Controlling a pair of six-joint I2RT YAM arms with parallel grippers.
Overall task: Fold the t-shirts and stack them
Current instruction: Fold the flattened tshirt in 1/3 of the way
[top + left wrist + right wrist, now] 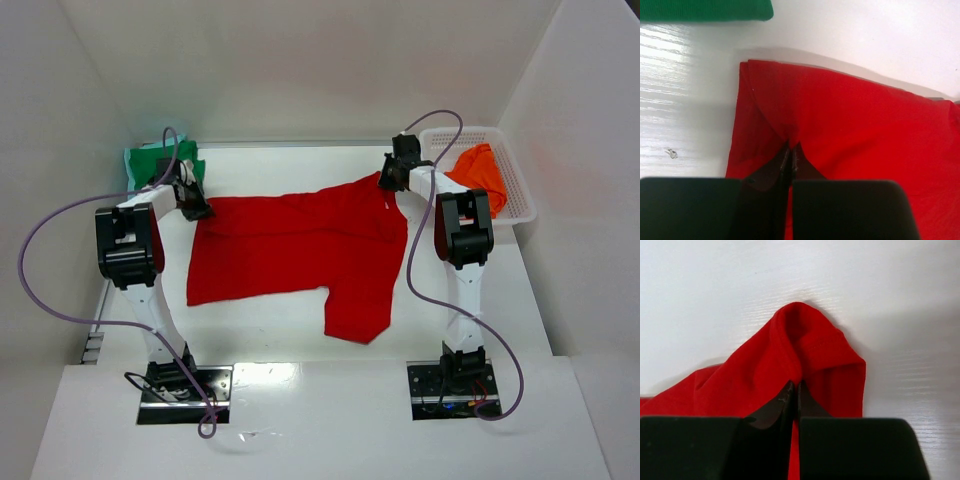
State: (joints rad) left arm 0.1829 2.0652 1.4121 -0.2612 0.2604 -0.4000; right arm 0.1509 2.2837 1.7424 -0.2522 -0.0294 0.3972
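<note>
The red t-shirt (290,245) is lying spread in the middle of the desk (260,335). The left hand (791,150) is pinching its upper-left corner and the right hand (794,388) its upper-right corner, both clenched on cloth. For a clean fold, both hands should be drawing the edge straight along the desk, then letting go. No writing or label is showing.

A white worktop (270,330) stood boxed in by plain white panels: a back wall (300,70) rose along its far edge, while a left wall (50,120) and a right wall (590,100) slanted up from its side edges. The light was soft and even, throwing only faint grey shadows, with one bright glare patch (265,372) near the middle of the near edge. Seen close, the surface carried a fine straight grain with a streaky sheen (670,55).
</note>
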